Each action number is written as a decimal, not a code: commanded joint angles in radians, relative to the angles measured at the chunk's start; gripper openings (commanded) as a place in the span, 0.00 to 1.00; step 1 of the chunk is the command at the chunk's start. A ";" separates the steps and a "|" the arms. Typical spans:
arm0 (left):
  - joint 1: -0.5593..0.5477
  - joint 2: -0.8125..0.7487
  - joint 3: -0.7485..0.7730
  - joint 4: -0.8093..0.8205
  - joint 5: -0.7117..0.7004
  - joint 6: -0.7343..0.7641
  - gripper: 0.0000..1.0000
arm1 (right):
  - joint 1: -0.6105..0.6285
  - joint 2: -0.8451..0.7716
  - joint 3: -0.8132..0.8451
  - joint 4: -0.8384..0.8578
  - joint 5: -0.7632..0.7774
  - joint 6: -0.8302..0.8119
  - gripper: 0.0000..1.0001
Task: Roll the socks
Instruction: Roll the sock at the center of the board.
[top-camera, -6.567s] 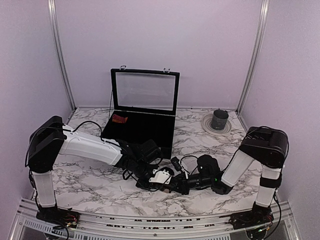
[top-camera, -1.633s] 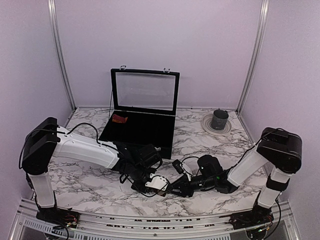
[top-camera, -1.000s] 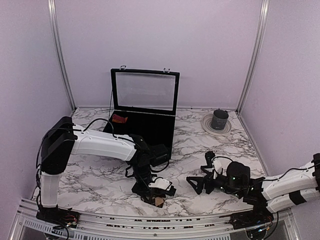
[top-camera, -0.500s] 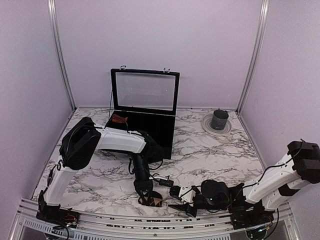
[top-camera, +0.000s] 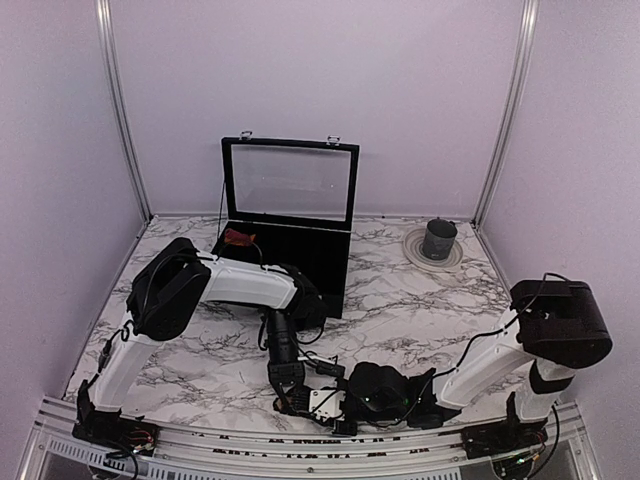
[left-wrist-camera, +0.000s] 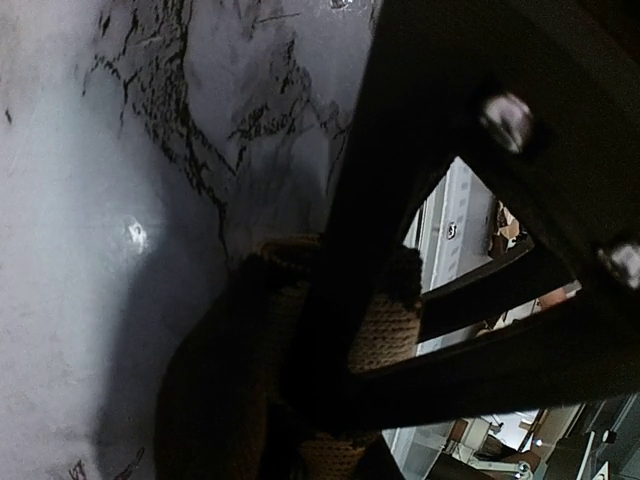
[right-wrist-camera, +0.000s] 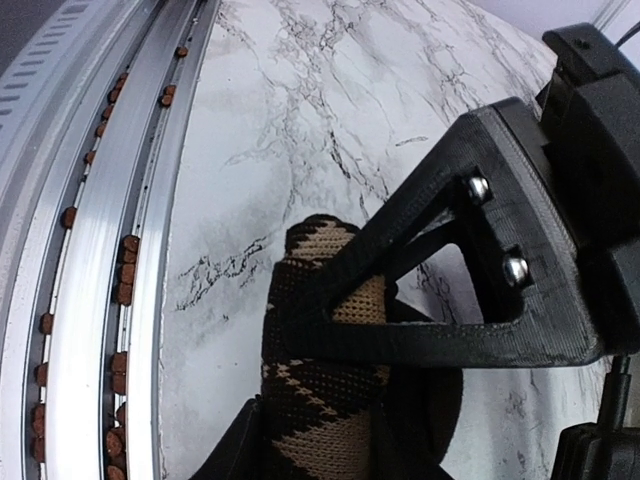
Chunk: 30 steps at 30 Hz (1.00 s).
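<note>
A dark brown sock with tan argyle diamonds (right-wrist-camera: 320, 400) is rolled into a short bundle on the marble table, close to its front edge. My left gripper (top-camera: 295, 393) comes down on it from behind and is shut on it. In the left wrist view its dark fingers (left-wrist-camera: 330, 300) cross the knit roll (left-wrist-camera: 390, 335). My right gripper (right-wrist-camera: 320, 445) reaches in low from the right, its jaws against both sides of the same roll. In the top view the grippers hide the roll. A red sock (top-camera: 238, 237) lies in the black case.
An open black case with a clear lid (top-camera: 290, 182) stands at the back centre. A grey cup on a round plate (top-camera: 438, 240) sits at the back right. An aluminium rail (right-wrist-camera: 110, 250) runs along the front edge, right beside the roll.
My left gripper carried the roll toward the front edge. My right arm swung away to the right, came back low along the front and closed its jaws onto the roll.
</note>
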 joint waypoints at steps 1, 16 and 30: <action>-0.004 0.077 -0.034 0.056 -0.168 -0.009 0.13 | -0.007 0.039 0.022 -0.008 -0.013 -0.019 0.22; 0.071 -0.582 -0.508 0.689 -0.224 -0.054 0.99 | -0.152 0.101 -0.052 0.045 -0.299 0.373 0.00; 0.005 -0.733 -0.593 0.855 -0.303 0.016 0.81 | -0.387 0.089 -0.031 0.314 -0.638 0.823 0.00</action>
